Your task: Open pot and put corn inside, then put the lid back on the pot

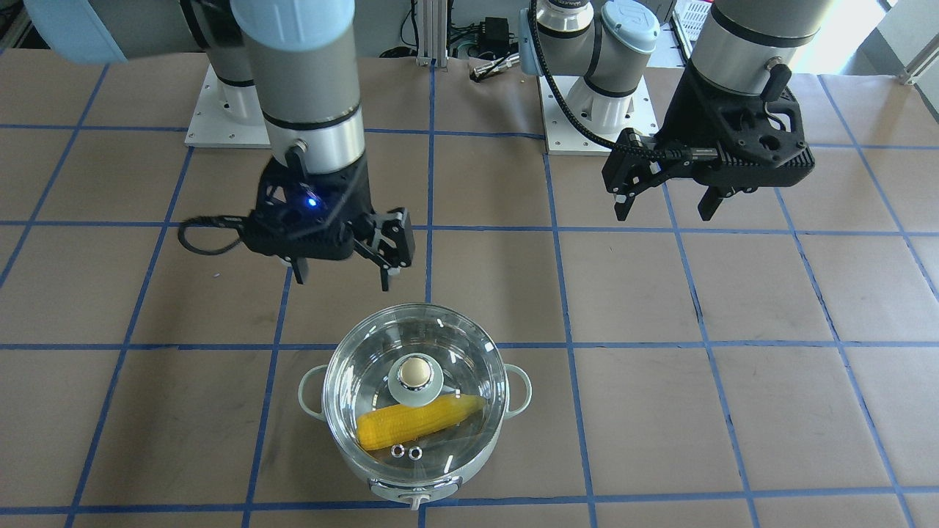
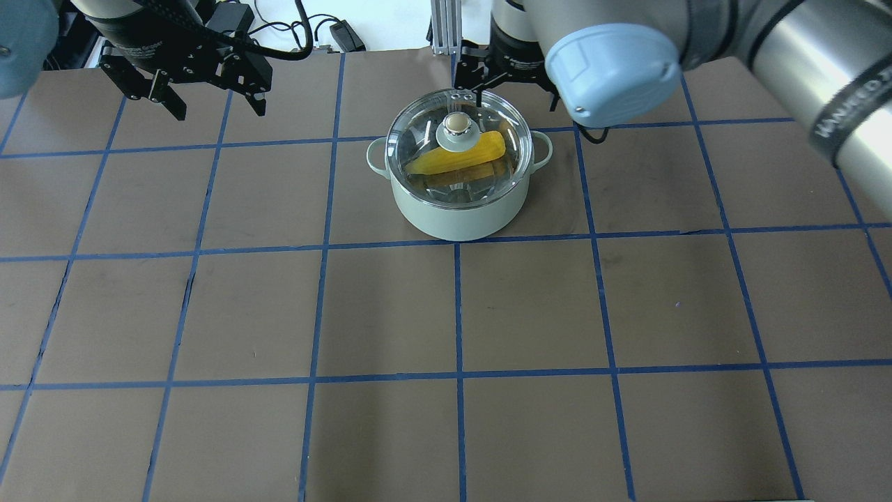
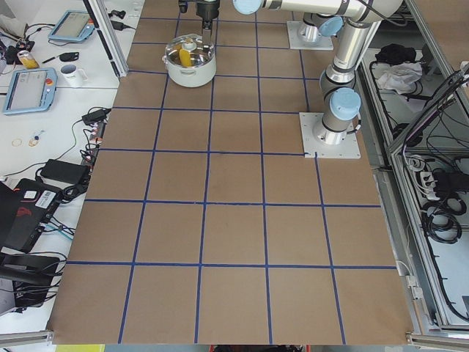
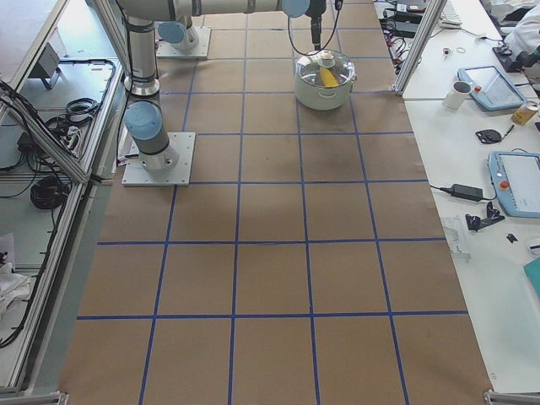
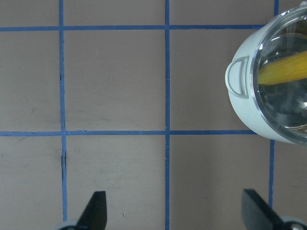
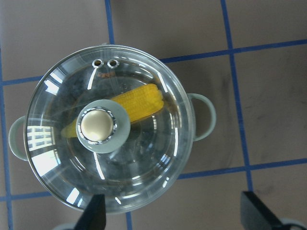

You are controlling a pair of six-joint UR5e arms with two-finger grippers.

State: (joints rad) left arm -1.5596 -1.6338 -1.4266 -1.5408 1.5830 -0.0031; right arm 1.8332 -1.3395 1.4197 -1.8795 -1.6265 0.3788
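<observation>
Corn: lies crosswise in pot, lid seated on top. Right gripper: nearer, just behind pot, spread wide, empty. Left gripper: well aside, wide, empty

One pot, one lid, one corn

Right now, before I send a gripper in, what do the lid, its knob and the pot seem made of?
The lid looks like clear glass: the corn shows through it and bright reflections sit on it. Its knob is glossy beige, plastic or coated metal; I cannot tell which. The pot has a smooth, matte pale-green shell, likely painted metal or plastic.
</observation>
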